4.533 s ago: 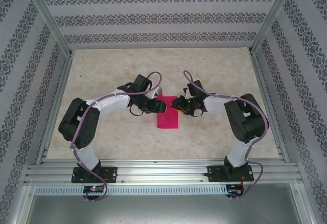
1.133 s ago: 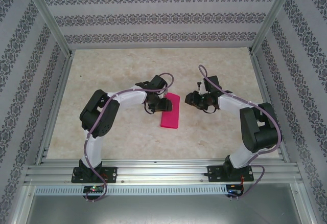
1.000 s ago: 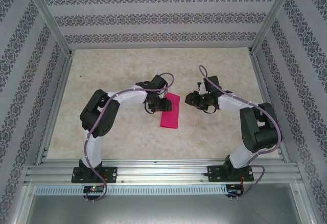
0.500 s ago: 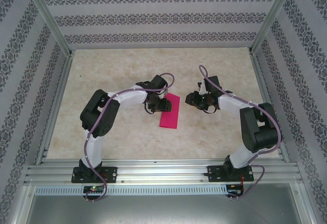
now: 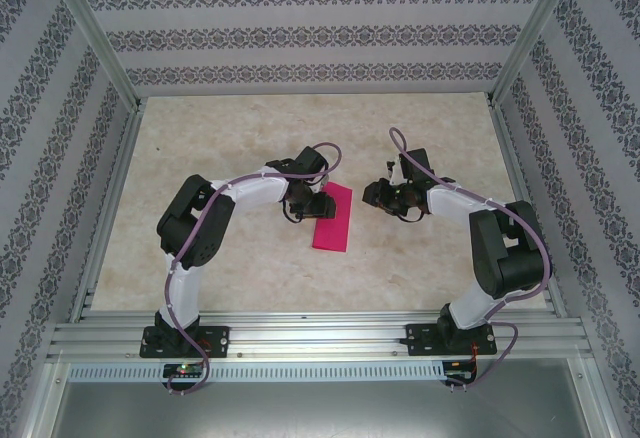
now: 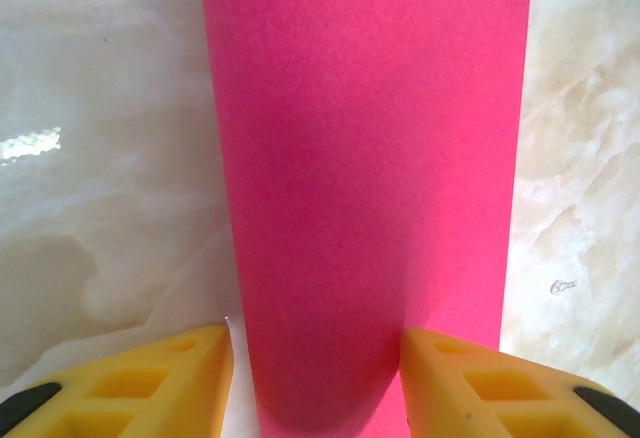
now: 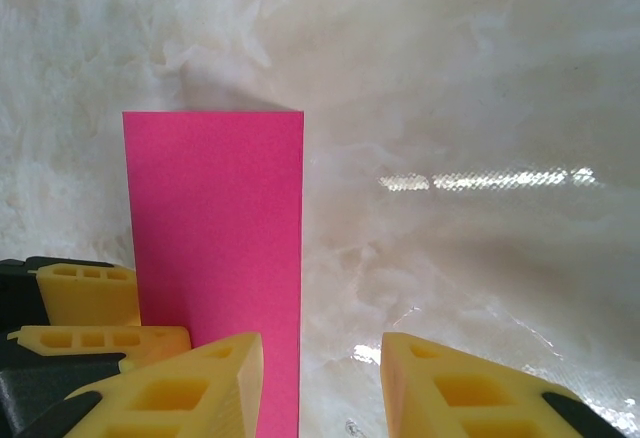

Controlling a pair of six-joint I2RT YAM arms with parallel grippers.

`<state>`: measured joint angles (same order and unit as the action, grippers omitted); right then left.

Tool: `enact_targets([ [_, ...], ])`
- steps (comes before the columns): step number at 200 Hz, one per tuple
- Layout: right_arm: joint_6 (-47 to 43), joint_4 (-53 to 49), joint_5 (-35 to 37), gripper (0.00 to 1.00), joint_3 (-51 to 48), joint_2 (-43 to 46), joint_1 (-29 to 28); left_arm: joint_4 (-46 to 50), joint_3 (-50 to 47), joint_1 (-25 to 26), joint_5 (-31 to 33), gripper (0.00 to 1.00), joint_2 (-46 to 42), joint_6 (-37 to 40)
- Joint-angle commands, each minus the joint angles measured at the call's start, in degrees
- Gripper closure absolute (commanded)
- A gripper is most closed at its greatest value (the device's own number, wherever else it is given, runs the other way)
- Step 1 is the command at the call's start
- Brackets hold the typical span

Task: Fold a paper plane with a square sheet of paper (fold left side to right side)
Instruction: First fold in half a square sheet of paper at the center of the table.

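Now: bright magenta-pink paper sheet (image 5: pixel 332 218) flat on pale marbled table (image 5: pixel 220 148), folded to narrow rectangle. Left gripper (image 6: pixel 315 343) part-open over its left edge, empty; right gripper (image 7: pixel 320 350) part-open alongside, empty. Half-fold looks done; next probably needs careful edge pinch.

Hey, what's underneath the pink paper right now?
The pink paper lies on the marbled table. Table shows around it; whatever is directly beneath the sheet is covered.

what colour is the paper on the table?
The paper is plain magenta-pink, best seen in the left wrist view.
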<state>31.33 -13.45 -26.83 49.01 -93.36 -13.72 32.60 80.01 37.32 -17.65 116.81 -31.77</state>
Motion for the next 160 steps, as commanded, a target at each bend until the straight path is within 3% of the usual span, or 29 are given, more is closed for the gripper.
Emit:
enact_targets([
  [1, -0.98, 0.78, -0.15, 0.63, -0.77, 0.46, 0.53, 1.24, 1.22, 1.0, 0.41, 0.51, 1.67, 1.43],
  [108, 0.1, 1.81, -1.67, 0.63, -0.94, 0.29, 0.38, 1.24, 1.33, 1.0, 0.29, 0.51, 1.97, 1.52],
  [160, 3.59, 6.0, -5.02, 0.75, -0.73, -2.1, -2.0, 1.21, 1.42, 1.0, 0.42, 0.52, 2.1, 1.36],
])
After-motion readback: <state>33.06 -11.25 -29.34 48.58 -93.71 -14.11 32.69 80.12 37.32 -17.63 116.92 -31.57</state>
